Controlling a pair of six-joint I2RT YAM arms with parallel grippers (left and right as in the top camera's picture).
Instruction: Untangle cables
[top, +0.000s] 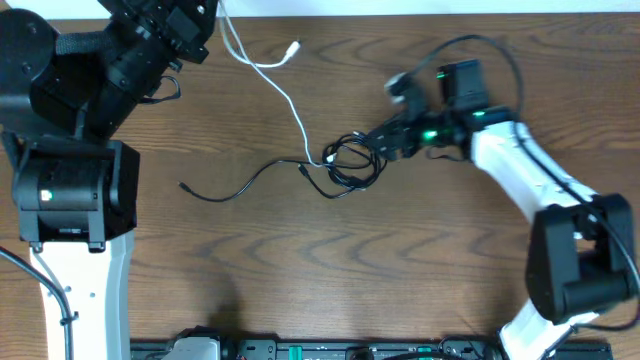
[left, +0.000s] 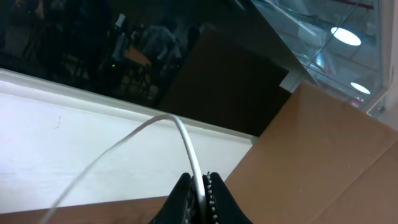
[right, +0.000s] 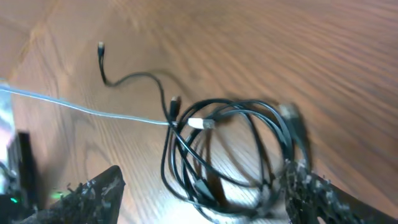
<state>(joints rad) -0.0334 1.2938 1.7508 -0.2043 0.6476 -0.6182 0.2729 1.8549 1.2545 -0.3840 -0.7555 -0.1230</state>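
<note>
Where the cables lie: black cables (top: 352, 160) sit coiled in a small knot mid-tabletop, one loose tail trailing left; the white cable (top: 288, 95) runs from the knot up to the left gripper.
Left gripper (left: 200, 185): jaws pinched shut on the white cable high above the tabletop.
Right gripper (right: 202, 186): jaws wide, above the knot, gripping nothing.
Handling: light, limp, slick cords; a tug probably drags the whole knot rather than sliding one strand free.
Where to hold: an outer black loop on the right looks best, pulled away from the white line; plug ends may snag.
</note>
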